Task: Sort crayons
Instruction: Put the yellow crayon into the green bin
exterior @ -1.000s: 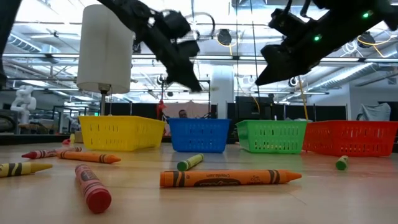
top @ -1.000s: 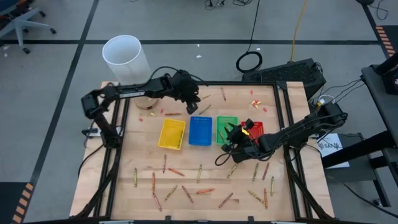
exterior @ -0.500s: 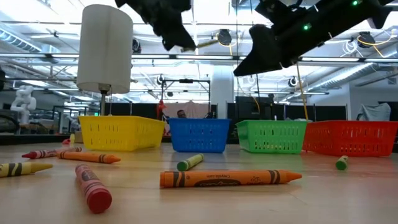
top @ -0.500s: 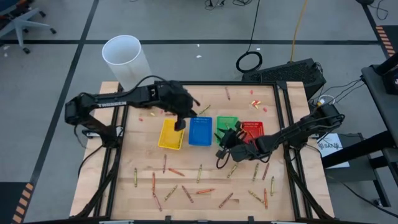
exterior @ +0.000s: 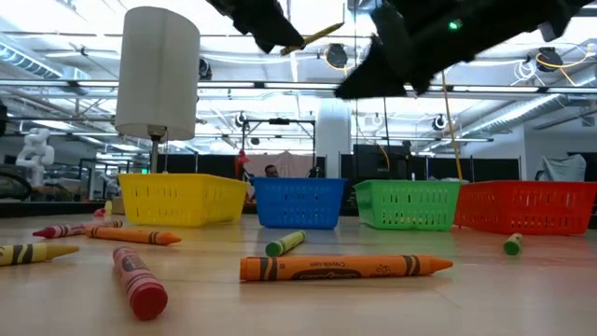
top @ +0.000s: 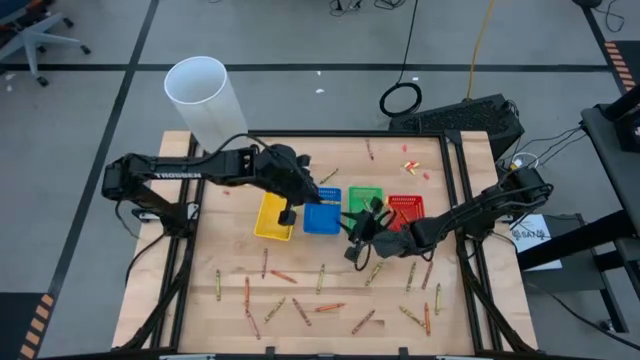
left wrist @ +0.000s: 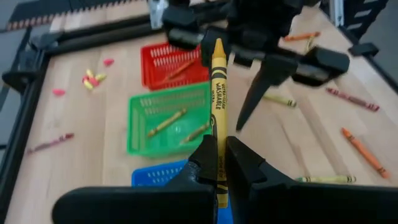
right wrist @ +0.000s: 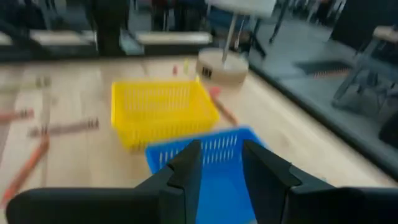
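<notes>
High view, from left to right: a white cylinder (top: 203,95) stands at the desk's (top: 230,250) far left corner. The left end effector (top: 287,213) hangs over the gap between the yellow tray (top: 275,216) and the blue tray (top: 321,213), its fingers (left wrist: 204,163) pressed together on a yellow crayon (left wrist: 218,99) that sticks out past the tips. Next come the green tray (top: 366,204), with two crayons lying in it, and the red tray (top: 408,209), with what looks like one crayon inside, though it is small in the left wrist view. The right end effector (top: 357,243) hovers near the green tray's front edge, its fingers (right wrist: 188,167) spread partway with nothing between them. Loose crayons (top: 330,305) lie scattered over the desk's near half, and a few small scraps (top: 411,167) rest behind the red tray.
</notes>
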Controlling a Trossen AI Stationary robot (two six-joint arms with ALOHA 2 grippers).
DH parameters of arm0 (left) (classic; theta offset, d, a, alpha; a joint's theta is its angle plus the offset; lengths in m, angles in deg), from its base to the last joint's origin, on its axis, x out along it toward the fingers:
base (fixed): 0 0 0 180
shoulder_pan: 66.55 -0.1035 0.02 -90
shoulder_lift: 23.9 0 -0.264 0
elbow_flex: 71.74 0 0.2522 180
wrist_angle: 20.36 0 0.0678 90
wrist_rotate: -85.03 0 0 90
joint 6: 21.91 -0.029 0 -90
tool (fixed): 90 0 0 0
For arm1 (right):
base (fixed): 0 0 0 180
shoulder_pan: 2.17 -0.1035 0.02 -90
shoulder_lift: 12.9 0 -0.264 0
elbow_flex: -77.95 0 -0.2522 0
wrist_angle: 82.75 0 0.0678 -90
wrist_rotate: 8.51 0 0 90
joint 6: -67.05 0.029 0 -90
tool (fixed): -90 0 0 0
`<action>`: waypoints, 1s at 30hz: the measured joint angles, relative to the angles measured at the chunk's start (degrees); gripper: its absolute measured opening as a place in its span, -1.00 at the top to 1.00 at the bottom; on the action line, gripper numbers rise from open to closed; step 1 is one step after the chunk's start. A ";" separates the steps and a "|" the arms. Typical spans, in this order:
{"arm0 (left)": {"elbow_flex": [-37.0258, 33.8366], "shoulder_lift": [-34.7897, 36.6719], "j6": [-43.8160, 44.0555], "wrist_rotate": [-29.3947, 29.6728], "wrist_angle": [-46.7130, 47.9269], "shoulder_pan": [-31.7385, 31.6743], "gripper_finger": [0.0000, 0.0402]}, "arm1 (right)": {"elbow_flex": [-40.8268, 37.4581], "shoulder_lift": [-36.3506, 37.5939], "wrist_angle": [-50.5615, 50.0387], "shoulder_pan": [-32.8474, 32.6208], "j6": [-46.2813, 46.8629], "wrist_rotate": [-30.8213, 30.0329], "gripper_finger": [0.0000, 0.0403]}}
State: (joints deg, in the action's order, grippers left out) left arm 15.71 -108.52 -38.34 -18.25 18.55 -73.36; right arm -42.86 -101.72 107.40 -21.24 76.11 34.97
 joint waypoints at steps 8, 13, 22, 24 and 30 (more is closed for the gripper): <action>0.00 0.00 -0.57 0.04 -4.49 2.75 0.97 | 0.00 0.01 21.09 0.31 -15.23 0.11 0.40; 0.00 0.00 -0.57 0.05 -6.19 3.43 0.97 | 0.00 -0.03 24.38 0.33 -17.85 0.29 0.30; 0.00 0.00 -0.68 -0.04 -6.84 3.47 0.97 | 0.00 0.01 31.11 -0.72 -24.21 3.22 0.29; 0.00 0.00 -0.91 -0.02 -6.69 3.52 0.97 | 0.00 0.01 32.51 -1.12 -25.99 3.34 0.29; 0.00 0.00 -1.03 -0.15 -6.65 3.52 0.97 | 0.00 0.01 34.59 -1.47 -27.75 4.64 0.30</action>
State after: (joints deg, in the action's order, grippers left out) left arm 15.71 -108.52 -39.37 -18.40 11.90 -69.84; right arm -42.86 -101.71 141.99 -22.70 48.35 39.61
